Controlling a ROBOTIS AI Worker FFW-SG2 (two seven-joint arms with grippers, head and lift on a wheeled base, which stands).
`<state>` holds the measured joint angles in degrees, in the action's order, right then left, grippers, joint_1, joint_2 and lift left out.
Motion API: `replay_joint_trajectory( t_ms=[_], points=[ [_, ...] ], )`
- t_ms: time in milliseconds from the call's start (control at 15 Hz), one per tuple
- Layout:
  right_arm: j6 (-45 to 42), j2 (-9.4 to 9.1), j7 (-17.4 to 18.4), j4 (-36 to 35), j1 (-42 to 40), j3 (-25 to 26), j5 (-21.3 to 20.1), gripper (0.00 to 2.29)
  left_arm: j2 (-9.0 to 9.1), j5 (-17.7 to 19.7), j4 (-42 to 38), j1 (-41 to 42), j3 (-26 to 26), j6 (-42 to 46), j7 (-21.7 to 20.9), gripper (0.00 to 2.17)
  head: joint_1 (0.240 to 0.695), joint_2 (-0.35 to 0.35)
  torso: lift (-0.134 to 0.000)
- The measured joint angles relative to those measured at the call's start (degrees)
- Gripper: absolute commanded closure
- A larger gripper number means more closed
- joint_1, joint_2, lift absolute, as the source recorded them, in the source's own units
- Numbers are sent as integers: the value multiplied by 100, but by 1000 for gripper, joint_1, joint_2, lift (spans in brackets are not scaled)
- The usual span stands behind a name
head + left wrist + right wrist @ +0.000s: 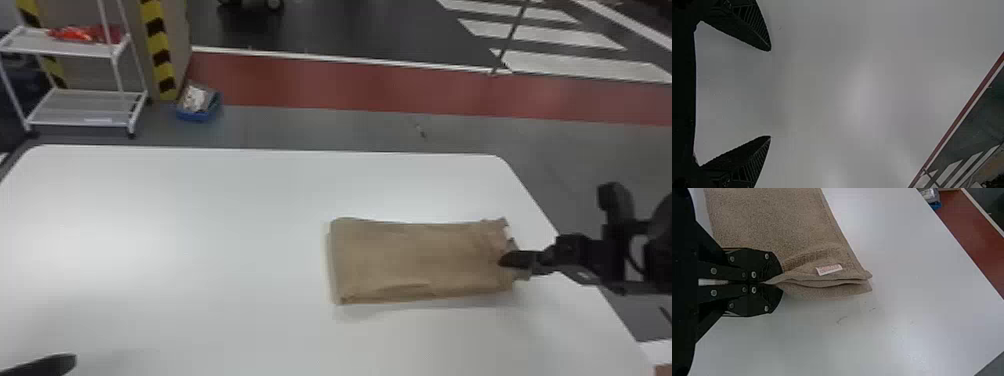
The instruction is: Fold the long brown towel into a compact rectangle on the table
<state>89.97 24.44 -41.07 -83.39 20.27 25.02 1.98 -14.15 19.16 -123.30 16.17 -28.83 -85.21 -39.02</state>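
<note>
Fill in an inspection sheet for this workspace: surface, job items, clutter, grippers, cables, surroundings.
Surface: white table, a few small dark specks near the towel's gripped end.
Job items: brown towel, folded in layers, toward the table's right side; small white label on it.
Clutter: nothing seen.
Grippers: right gripper shut on the towel's right end; left gripper open over the table.
Cables: a dark curve by the right arm may be one; cannot tell.
Surroundings: white shelf cart and blue bin beyond the table.

Head view: high, forward and down over table (200, 225); left wrist view: lower, across table to floor (973, 121); right wrist view: close over towel (770, 223) end, shared with head.
</note>
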Motion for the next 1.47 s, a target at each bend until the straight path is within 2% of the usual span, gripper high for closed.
replay_joint_trajectory(
  t_ms=[133, 333, 467, 600, 733, 933, 1000, 1133, 1267, 1467],
  points=[
    [-1, 54, -109, -246, -115, 294, 179, 1274, 1, 0, -19, 0, 0, -3, 0, 87, 695, -195, -123],
    [-1, 255, -474, -669, -369, 776, 487, 1274, 7, -5, -37, 0, 0, -18, 0, 87, 695, -227, -123],
    [-1, 424, -534, -942, -488, 1039, 709, 1271, 7, -9, -52, 0, 0, -24, 10, 87, 695, -248, -123],
    [-1, 491, -543, -1152, -509, 1081, 850, 1271, 13, -15, -79, 1, 0, -39, 27, 87, 695, -254, -123],
    [-1, 385, -543, -1373, -483, 982, 942, 1271, 33, -26, -97, 10, 5, -59, 41, 87, 695, -234, -123],
    [-1, -14, -533, -1602, -345, 520, 843, 1271, 43, -48, -140, 27, 2, -86, 44, 87, 695, -172, -123],
    [-1, -162, -536, -1678, -330, 361, 805, 1271, 39, -51, -147, 33, -12, -88, 43, 87, 695, -121, -123],
    [-1, -380, -542, -1847, -342, 115, 770, 1268, 27, -49, -150, 47, -78, -88, 35, 87, 695, -77, -123],
    [-1, -502, -568, -2033, -400, -99, 748, 1268, 18, -52, -149, 52, -103, -88, 43, 87, 695, -45, -123],
    [-1, -553, -587, -2183, -495, -378, 728, 1258, 18, -63, -127, 28, -93, -88, 68, 87, 695, -6, -123]
  ],
)
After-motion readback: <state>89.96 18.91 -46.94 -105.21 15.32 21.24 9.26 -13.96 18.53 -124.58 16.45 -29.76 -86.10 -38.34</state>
